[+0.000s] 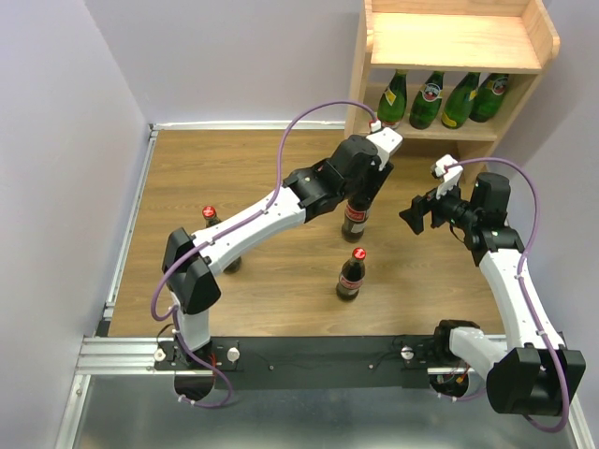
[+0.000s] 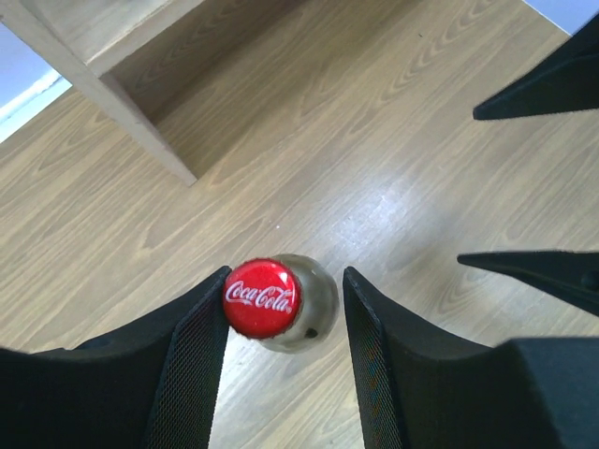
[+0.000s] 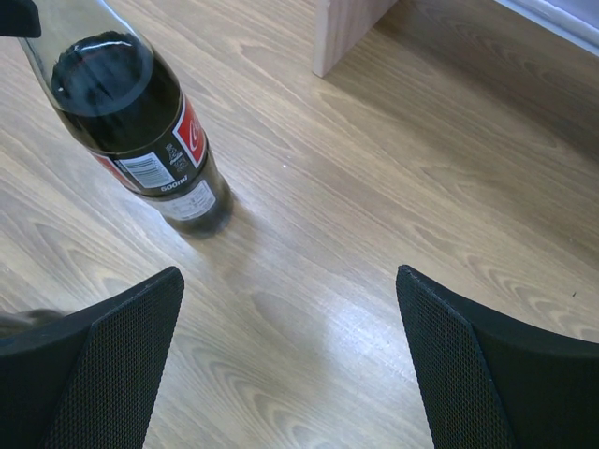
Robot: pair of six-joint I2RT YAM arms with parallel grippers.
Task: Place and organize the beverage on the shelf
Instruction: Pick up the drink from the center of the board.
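Observation:
A cola bottle [image 1: 355,221] with a red cap [image 2: 261,297] stands upright on the wooden floor in front of the shelf [image 1: 456,42]. My left gripper [image 1: 361,190] comes down over its top, one finger on each side of the neck [image 2: 285,273]. The left finger touches the cap and a gap shows at the right finger. A second cola bottle [image 1: 350,277] stands nearer the arms, and a third [image 1: 210,217] is at the left behind the left arm. Several green bottles [image 1: 444,99] stand on the shelf's lower tier. My right gripper [image 1: 417,213] [image 3: 290,309] hangs open and empty, to the right of the first bottle [image 3: 140,122].
The shelf's side panel [image 2: 112,75] [image 3: 346,28] stands just beyond the bottle. My right gripper's fingers [image 2: 533,94] are close on the right in the left wrist view. Lilac walls enclose the floor at left and back. A metal rail [image 1: 122,351] runs along the near edge.

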